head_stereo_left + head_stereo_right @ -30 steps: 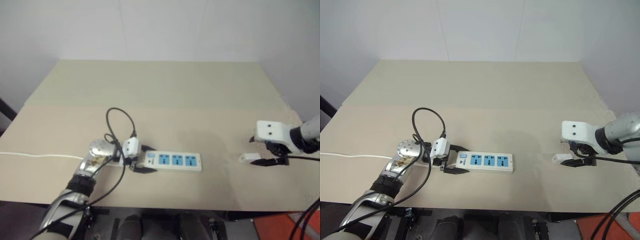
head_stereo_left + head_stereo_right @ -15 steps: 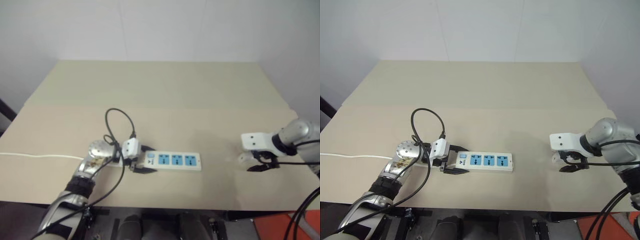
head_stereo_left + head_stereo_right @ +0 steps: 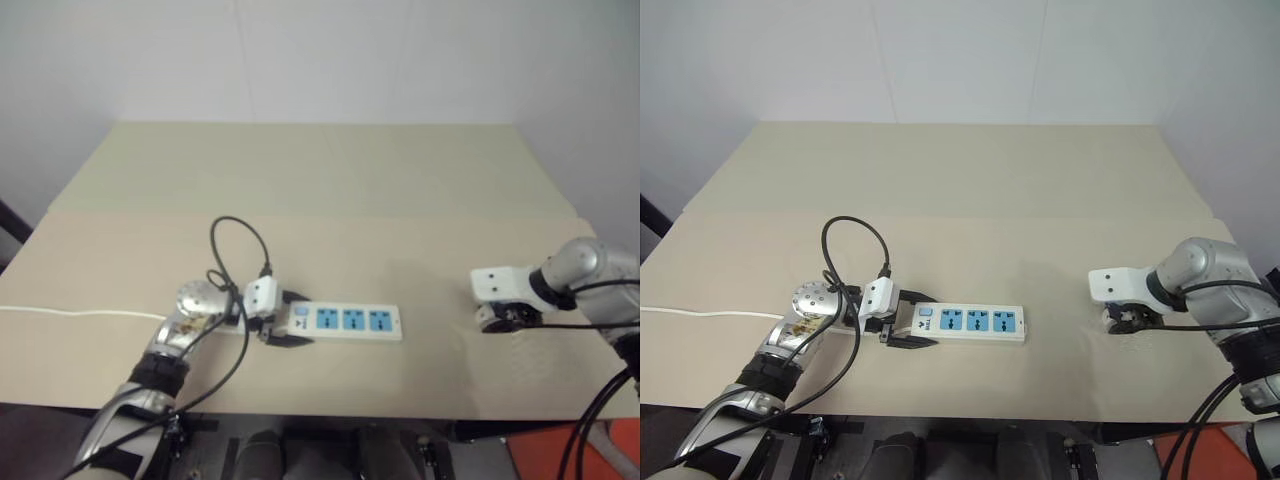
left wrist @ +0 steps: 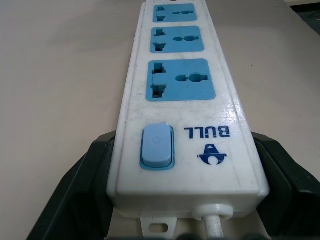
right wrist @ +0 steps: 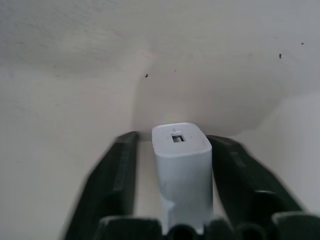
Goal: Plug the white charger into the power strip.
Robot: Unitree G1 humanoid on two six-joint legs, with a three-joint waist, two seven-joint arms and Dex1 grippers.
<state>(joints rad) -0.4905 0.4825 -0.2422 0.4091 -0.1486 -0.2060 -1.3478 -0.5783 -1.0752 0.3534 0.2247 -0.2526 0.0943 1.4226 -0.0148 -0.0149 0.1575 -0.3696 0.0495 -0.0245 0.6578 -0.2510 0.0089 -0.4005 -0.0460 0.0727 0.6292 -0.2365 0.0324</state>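
Now the smooth, blocky white charger point(image 5: 181, 165) lies on the matte tan table point(image 3: 330, 190), right gripper point(image 3: 1123, 318) still closing around it. Left gripper point(image 3: 290, 320) stays clamped on the glossy 3-socket power strip point(image 3: 345, 322).

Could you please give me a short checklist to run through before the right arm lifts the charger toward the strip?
1. Left gripper shut on the switch end of the power strip: ok.
2. All three blue sockets free and facing up: ok.
3. White charger between the fingers of the right gripper: ok.
4. Fingers pressed firmly on the charger: cannot tell; a thin gap shows on one side in the right wrist view.
5. Charger prongs and their direction: cannot tell.
6. Table between charger and strip clear: ok.
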